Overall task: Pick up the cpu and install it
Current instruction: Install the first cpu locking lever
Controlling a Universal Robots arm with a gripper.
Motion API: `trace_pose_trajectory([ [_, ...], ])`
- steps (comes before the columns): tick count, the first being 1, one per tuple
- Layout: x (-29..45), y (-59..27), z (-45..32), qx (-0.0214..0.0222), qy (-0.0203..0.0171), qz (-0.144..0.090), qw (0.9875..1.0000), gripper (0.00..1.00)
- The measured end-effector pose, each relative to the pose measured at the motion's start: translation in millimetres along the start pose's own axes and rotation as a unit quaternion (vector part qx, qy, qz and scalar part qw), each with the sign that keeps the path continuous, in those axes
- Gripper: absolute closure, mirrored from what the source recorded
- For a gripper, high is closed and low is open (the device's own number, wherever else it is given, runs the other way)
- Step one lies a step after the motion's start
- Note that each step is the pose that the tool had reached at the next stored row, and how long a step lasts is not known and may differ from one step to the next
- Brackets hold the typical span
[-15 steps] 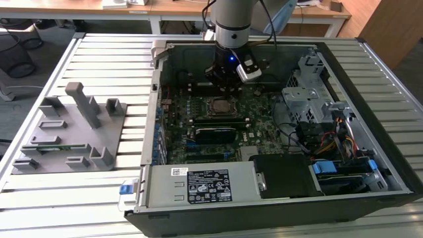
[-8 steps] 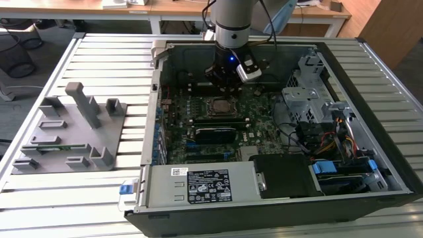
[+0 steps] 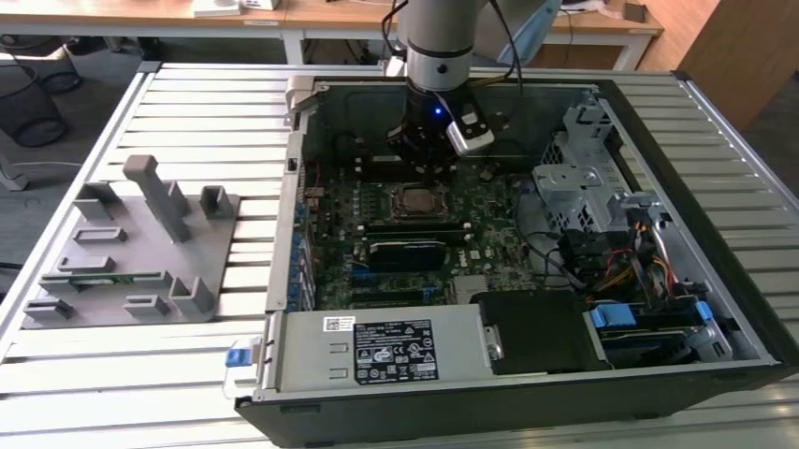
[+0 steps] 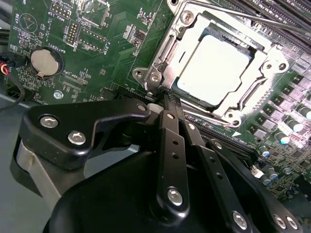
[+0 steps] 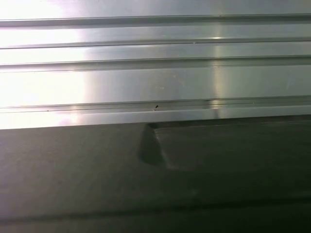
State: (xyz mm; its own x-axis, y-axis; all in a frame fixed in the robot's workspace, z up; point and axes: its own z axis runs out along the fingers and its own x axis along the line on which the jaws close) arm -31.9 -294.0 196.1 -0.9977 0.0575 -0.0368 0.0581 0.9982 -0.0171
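exterior view: claw [image 3: 431, 166] low inside open computer case [image 3: 699, 281] on slatted desk [image 3: 200, 94], just above socket [image 3: 418, 201] | second wrist view: claw [image 4: 167, 97] pressed together, holding nothing; cpu [image 4: 214, 68] seated in socket [image 4: 167, 53] | first wrist view: desk slats [image 5: 155, 73], dark case wall [image 5: 155, 184]

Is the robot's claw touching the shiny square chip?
Apart. In the second wrist view the shut gripper ends beside the socket frame, with frame between it and the cpu.

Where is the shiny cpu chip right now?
The cpu sits in the motherboard socket, in the second wrist view just beyond the shut claw; in the exterior view it lies below the arm.
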Motion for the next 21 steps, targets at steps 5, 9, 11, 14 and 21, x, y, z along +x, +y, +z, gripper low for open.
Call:
trace_pose_trajectory([
  [5, -0.1, 0.0, -1.6, -0.0002, 0.0000, 0.000, 1.0000, 0.89],
  [9, -0.2, 0.0, -3.3, -0.0004, 0.0000, 0.000, 1.0000, 0.89],
  [11, -0.2, 0.0, -3.3, 0.0000, -0.0001, 0.000, 1.0000, 0.89],
  [14, -0.1, -0.1, -2.7, 0.0065, -0.0002, 0.000, 1.0000, 0.89],
  [21, 0.3, -0.4, 2.5, 0.0164, -0.0003, -0.001, 0.9999, 0.89],
])
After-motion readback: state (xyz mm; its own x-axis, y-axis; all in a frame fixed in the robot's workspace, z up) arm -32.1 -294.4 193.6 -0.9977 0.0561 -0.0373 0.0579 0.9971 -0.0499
